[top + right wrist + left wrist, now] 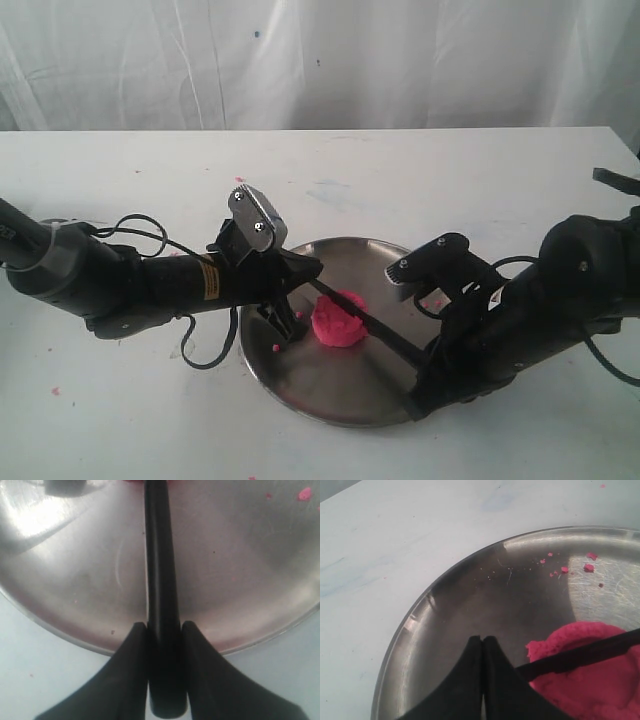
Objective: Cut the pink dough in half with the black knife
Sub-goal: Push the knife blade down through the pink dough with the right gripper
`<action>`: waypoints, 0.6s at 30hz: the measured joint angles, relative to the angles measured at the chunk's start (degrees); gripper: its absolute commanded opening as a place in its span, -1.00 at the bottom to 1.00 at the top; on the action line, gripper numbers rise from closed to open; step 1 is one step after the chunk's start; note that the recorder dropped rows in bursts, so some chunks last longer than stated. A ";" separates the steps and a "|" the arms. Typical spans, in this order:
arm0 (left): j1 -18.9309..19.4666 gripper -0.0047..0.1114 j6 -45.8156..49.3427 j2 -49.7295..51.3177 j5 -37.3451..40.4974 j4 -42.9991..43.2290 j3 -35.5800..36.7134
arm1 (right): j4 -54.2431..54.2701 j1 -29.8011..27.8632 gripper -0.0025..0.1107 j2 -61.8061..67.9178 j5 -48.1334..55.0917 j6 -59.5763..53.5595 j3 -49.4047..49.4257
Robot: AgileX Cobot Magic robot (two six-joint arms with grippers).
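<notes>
The pink dough (338,322) sits mid steel plate (320,388), the black knife (385,335) laid across its top. The right gripper (164,630) clamps the handle. The left gripper (482,641), jaws pressed together and empty, stands just left. Best to press straight down, blade centred.
</notes>
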 measured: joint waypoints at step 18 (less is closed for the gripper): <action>0.00 -0.92 0.00 2.35 -1.67 -1.12 -0.48 | 2.02 0.00 -0.96 0.00 -0.31 -0.12 0.00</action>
